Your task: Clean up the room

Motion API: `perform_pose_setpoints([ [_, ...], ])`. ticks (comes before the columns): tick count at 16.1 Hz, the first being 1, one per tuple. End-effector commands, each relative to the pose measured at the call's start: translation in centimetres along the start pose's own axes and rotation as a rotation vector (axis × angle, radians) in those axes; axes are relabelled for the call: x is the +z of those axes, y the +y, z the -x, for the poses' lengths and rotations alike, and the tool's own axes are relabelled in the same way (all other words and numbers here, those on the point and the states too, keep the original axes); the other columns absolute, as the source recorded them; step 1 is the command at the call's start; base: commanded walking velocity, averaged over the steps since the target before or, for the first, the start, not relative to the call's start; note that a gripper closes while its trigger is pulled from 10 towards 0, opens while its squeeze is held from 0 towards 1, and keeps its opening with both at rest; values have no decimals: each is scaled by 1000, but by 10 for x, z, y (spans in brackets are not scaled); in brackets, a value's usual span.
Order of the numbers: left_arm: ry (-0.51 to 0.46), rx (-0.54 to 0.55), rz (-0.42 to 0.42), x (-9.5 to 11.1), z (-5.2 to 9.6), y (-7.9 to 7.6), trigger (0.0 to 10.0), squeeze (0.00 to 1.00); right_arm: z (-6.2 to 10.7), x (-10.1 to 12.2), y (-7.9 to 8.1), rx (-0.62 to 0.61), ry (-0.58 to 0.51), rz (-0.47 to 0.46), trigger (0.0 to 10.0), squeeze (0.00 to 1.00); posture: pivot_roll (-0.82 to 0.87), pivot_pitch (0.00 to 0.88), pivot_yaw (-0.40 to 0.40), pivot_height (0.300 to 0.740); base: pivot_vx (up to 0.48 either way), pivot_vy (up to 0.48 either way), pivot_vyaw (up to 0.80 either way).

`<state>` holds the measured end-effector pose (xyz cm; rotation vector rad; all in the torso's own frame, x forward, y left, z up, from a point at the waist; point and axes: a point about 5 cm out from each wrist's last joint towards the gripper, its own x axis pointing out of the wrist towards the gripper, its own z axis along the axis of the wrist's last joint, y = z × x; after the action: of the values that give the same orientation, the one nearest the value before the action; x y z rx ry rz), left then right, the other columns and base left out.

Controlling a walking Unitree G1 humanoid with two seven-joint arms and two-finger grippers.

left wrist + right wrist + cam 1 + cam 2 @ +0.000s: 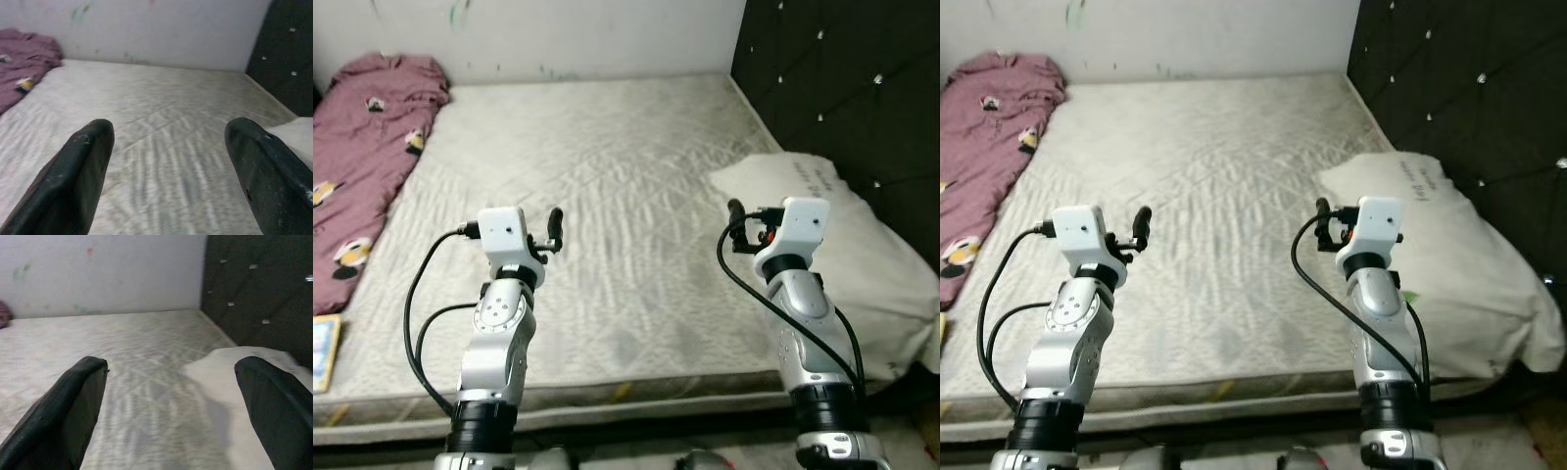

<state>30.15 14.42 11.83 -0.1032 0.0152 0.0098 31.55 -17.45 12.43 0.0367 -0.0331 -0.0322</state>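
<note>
Now, one view after another:

Head views, bed: a bare quilted mattress (597, 215) runs back to a pale wall (587, 34), with a dark tufted headboard (862, 88) along the robot's right.
Head views, blanket: a crumpled maroon blanket (362, 157) with small cartoon prints lies along the mattress's left edge.
Head views, pillow: a white pillow (842, 245) rests on the right side, against the headboard.
Head views, book: a flat yellow-edged book or card (323, 351) lies at the near left, just below the blanket's end.
Head views, arms: both silver arms are raised over the near edge of the mattress, the left gripper (554, 227) over bare mattress, the right gripper (736, 217) just beside the pillow.
Left wrist view: its fingers (73, 181) are spread wide apart, grasping nothing; mattress, blanket and wall lie beyond.
Right wrist view: its fingers (68, 411) are likewise released and empty, with mattress between them and the pillow's corner ahead.
</note>
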Motion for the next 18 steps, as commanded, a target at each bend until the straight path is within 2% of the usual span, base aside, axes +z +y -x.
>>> perform_pose_setpoints([
  [1,-1,25,-18,1,0,9,10000,0,-2,4,12,40,-15,-9,10000,0,-91,0,24,740,0,480,0],
  [5,-4,15,-26,0,1,9,10000,0,-2,2,15,55,-11,-11,10000,0,-89,0,25,740,0,477,0],
  [10,7,21,-6,-3,5,19,10000,0,-2,3,13,44,-13,-9,10000,0,-96,0,26,740,0,472,0],
  [18,3,13,-12,-3,3,17,10000,0,-4,2,10,32,-5,-2,10000,0,-100,0,28,740,0,468,0],
])
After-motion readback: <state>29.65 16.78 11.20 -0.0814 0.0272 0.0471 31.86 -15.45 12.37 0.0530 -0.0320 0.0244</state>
